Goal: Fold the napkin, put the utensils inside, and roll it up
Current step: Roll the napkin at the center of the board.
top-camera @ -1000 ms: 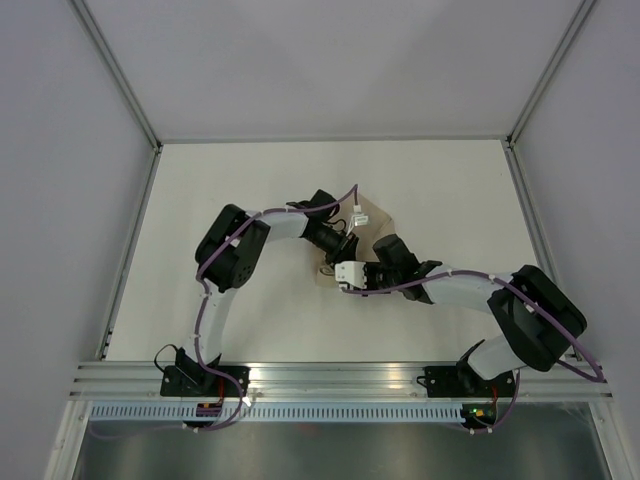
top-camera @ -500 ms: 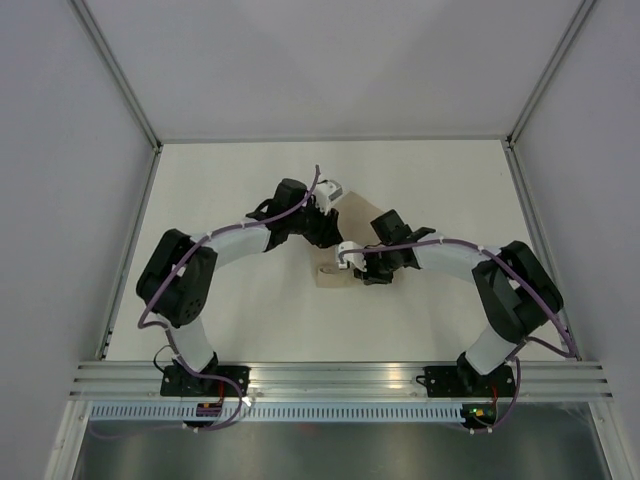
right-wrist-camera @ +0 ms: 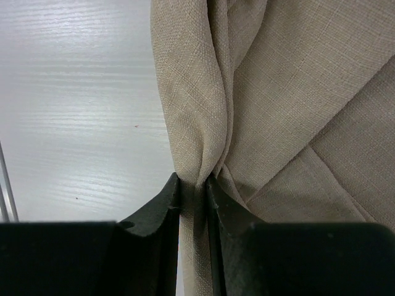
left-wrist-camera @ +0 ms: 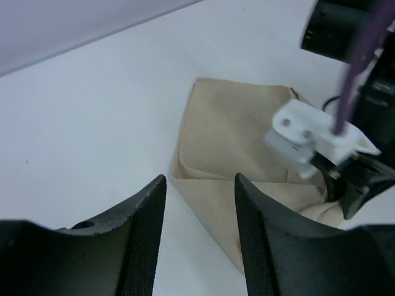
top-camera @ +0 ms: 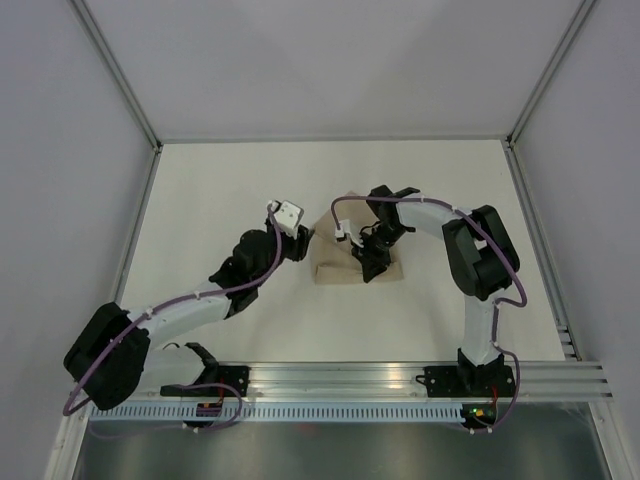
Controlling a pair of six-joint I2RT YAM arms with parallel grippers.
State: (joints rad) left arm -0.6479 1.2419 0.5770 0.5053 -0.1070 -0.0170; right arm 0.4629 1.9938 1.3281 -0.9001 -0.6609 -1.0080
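The folded beige napkin [top-camera: 338, 266], soft woven cloth with crisp creases, lies mid-counter [top-camera: 220, 190]. The right hand [right-wrist-camera: 194, 185] pinches a bunched fold of it. The left hand [left-wrist-camera: 199, 185] hangs open just beside its corner.

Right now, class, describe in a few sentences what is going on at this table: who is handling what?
Two robot arms are working on a beige napkin lying folded on the white table. The right gripper is shut on a bunched fold at the napkin's edge. The left gripper is open and holds nothing, hanging just off the cloth's near corner. The napkin looks folded into a flat packet rather than rolled up.
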